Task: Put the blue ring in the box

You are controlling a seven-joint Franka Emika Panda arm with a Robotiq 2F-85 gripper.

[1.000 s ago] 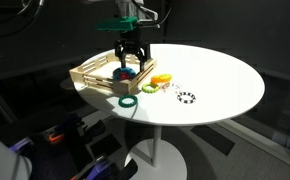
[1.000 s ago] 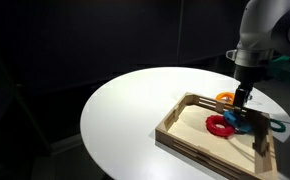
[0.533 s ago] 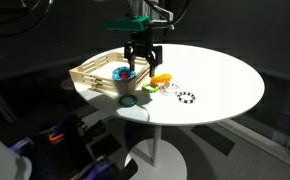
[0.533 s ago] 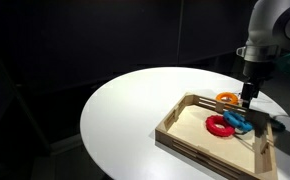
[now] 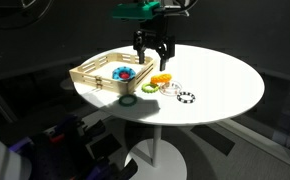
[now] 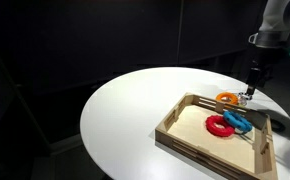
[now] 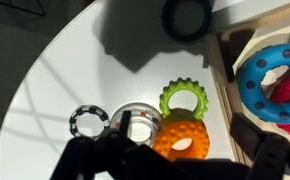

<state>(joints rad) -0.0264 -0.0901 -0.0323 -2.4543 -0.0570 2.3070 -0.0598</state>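
Note:
The blue ring (image 5: 123, 73) lies inside the light wooden box (image 5: 90, 72), resting against a red ring (image 6: 219, 124). It also shows in an exterior view (image 6: 238, 122) and at the right edge of the wrist view (image 7: 268, 78), behind the box wall (image 7: 223, 55). My gripper (image 5: 153, 57) is open and empty. It hangs above the table just outside the box, over an orange ring (image 5: 162, 78). In the wrist view my gripper (image 7: 173, 162) has its fingers spread wide on either side of the orange ring (image 7: 180, 138).
Beside the box on the round white table (image 5: 220, 75) lie a light green ring (image 7: 182, 99), a clear ring (image 7: 135, 122), a black-and-white ring (image 5: 186, 97) and a thin dark green ring (image 5: 128, 100) near the table edge.
My gripper has let go of the blue ring in the box, risen, and moved away over the box's side to above the orange ring. The blue ring stayed in the box.

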